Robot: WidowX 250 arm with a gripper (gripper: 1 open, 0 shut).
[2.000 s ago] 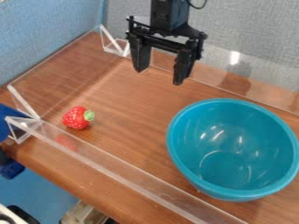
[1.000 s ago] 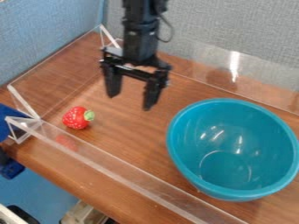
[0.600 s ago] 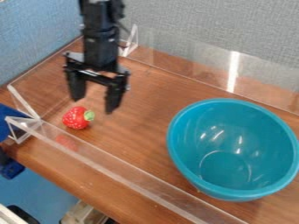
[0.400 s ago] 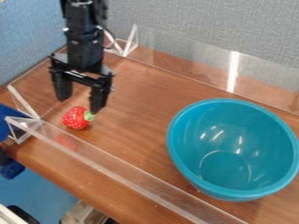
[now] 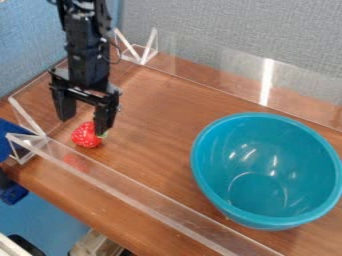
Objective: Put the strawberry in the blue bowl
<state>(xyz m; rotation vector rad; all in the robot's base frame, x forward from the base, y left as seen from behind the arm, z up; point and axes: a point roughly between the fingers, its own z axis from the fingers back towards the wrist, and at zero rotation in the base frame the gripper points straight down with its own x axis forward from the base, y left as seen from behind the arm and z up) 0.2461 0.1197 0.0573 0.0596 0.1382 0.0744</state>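
We have the gripper (image 5: 83,115) pointing straight down with its two dark fingers (image 5: 104,118) spread wide, nothing held. The strawberry (image 5: 87,136) lies on the table (image 5: 160,130) just below the fingertips, partly hidden by the nearer finger; we cannot tell whether the fingers touch it yet. The bowl (image 5: 265,169) sits well apart from the strawberry, toward the right, and is empty.

Step in hand, as we judge it: straddle the strawberry and close. To do this well, we should centre the fruit between the fingers, go down until the tips are nearly on the wood, then close slowly so it does not squirt sideways. The clear wall (image 5: 94,180) just beside the strawberry leaves little room on that side.

Materials: the strawberry is small, red, rounded, green-topped. The bowl is glossy teal plastic, round, thick-rimmed. The table is smooth brown wood grain.
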